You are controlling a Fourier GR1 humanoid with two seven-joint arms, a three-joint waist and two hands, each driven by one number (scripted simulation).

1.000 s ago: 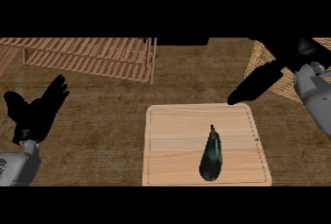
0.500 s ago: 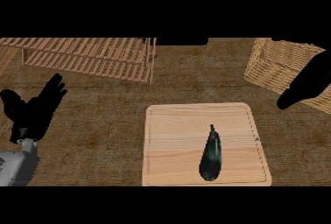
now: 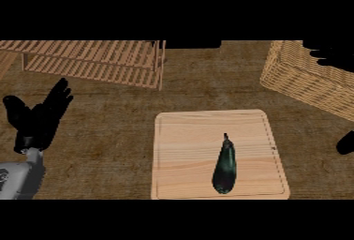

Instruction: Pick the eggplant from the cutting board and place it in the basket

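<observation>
Eggplant: the long, dark purple-green eggplant (image 3: 224, 165) lies on the pale rectangular wooden cutting board (image 3: 183, 140), right of the board's middle, thin stem end pointing away from the robot; nothing touches it
Basket: the woven wicker basket (image 3: 304, 82) stands at the upper right, apart from the board's far right corner
Left hand: the black left hand (image 3: 38, 119) rests open at the view's left, fingers straight and up, holding nothing; well apart from the board
Right hand: only parts of the right hand (image 3: 345, 143) show, its fingers in front of the basket at the upper right and its thumb at the right edge, near the board; open or closed cannot be told
Step in hand: probably the reach for the eggplant; not yet grasped
Doing it well: come in from the right over the thick near half; close across the width, not along the length; lift clear of the board before swinging toward the basket; pass over its near rim before letting go
Risk: the rounded body may roll sideways if touched off-centre
</observation>
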